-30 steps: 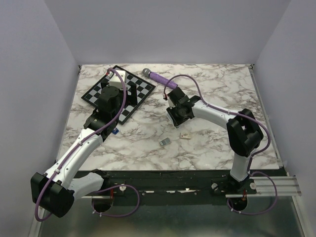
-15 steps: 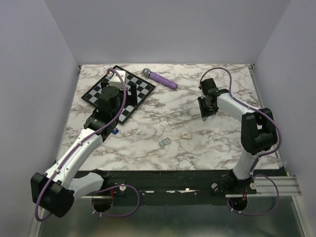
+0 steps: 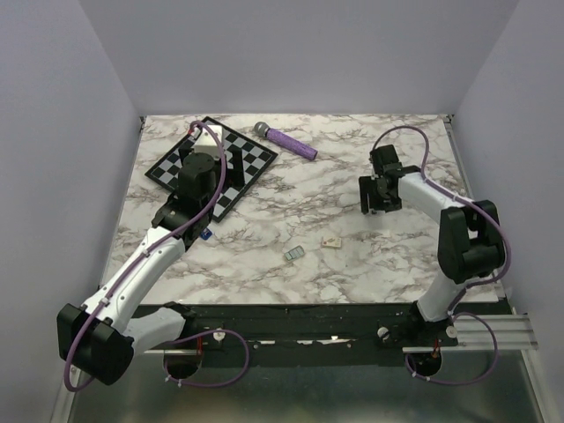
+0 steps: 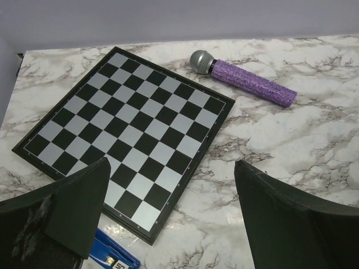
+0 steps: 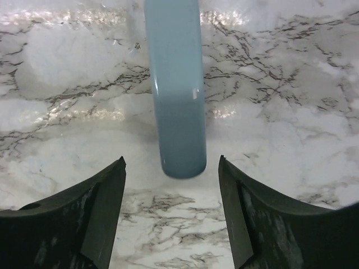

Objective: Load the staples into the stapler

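Observation:
A small blue packet (image 3: 204, 234) lies on the marble just off the chessboard's near corner, and shows at the bottom left of the left wrist view (image 4: 112, 255). My left gripper (image 3: 211, 160) hangs high over the chessboard, open wide and empty (image 4: 171, 168). A small grey piece (image 3: 294, 252) and a small cream piece (image 3: 332, 241) lie mid-table; I cannot tell which is the staples. My right gripper (image 3: 374, 204) is at the right rear, open (image 5: 171, 168), with the pale blue stapler (image 5: 176, 95) lying flat just ahead of its fingertips, untouched.
A black-and-white chessboard (image 3: 176, 159) (image 4: 132, 131) lies at the back left. A purple microphone (image 3: 286, 139) (image 4: 247, 84) lies to the right of it near the rear wall. Walls enclose the table on three sides.
My right arm swung from mid-table to the right rear and its jaws widened, leaving the pale blue stapler on the marble. The left arm has barely moved.

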